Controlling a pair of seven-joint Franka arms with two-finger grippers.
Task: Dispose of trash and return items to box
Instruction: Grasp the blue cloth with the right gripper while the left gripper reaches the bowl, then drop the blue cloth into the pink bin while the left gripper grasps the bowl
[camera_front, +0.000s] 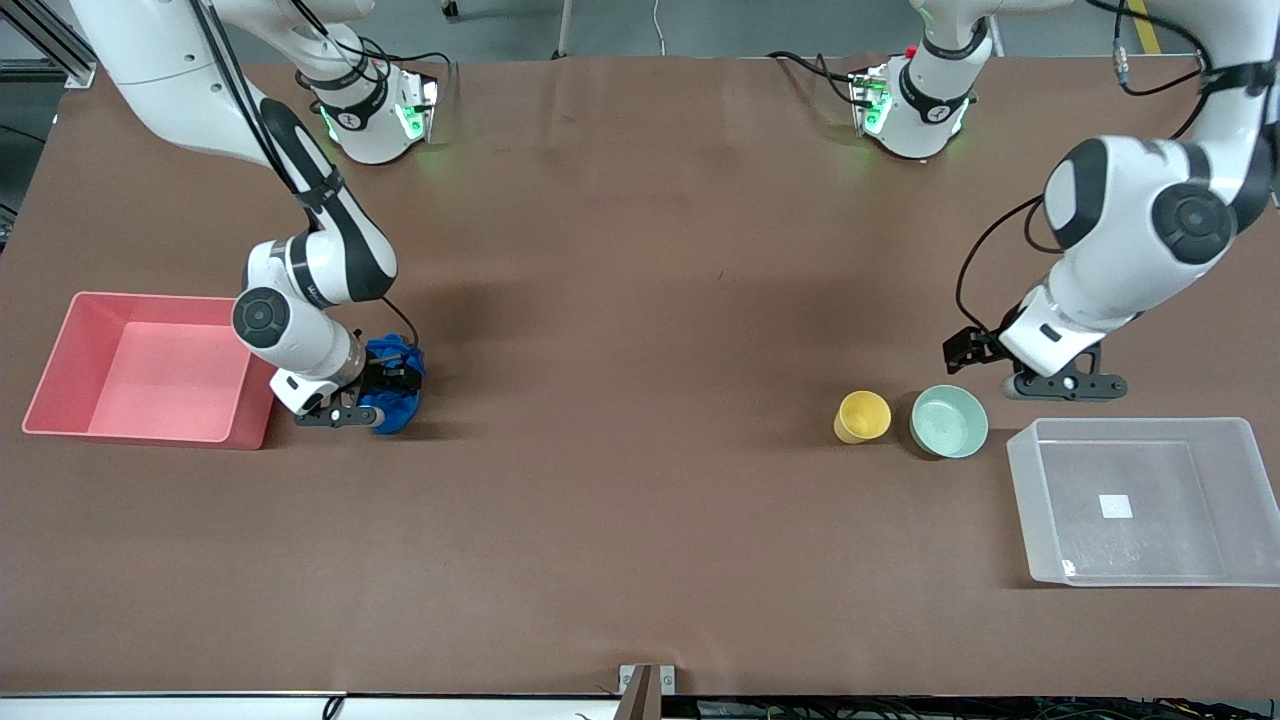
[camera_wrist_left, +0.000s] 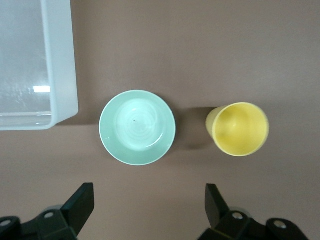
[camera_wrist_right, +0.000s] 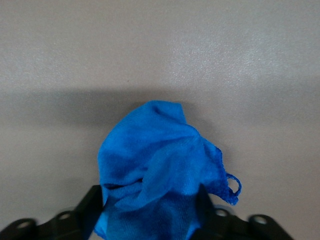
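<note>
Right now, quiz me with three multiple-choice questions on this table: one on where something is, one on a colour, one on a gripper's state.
1. Where is the blue cloth wad?
A. in the clear tub
B. beside the pink bin
C. in the mint-green bowl

2. What colour is the cup beside the mint-green bowl?
A. yellow
B. red
C. white

3. How is the left gripper?
A. shut on the cup
B. shut on the bowl
C. open

Key: B, it lies on the table next to the bin; A, plainly yellow; C, its fingers stand apart above the bowl, holding nothing.
</note>
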